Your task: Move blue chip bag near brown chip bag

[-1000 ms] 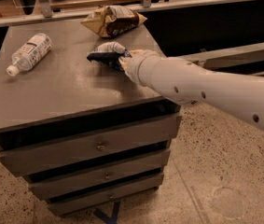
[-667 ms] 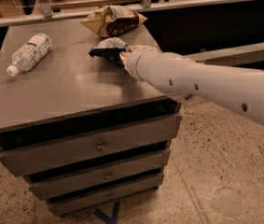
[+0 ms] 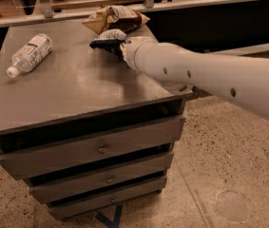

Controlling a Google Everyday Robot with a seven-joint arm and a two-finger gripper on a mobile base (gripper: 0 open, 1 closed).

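Observation:
The blue chip bag, dark navy with white patches, is at the far right of the grey cabinet top. It sits at the tip of my gripper, which reaches in from the right on a long white arm and is opening at the bag's right end. The brown chip bag, tan with a dark brown panel, lies just behind it at the cabinet's back right edge. The two bags are nearly touching. My wrist hides most of the fingers.
A clear plastic bottle with a white label lies on its side at the cabinet's left. The cabinet has three drawers in front. A rail and shelf run behind. Speckled floor lies to the right.
My gripper has carried the blue chip bag away from the camera and slightly right, closer to the brown chip bag. The bottle and brown bag have not moved.

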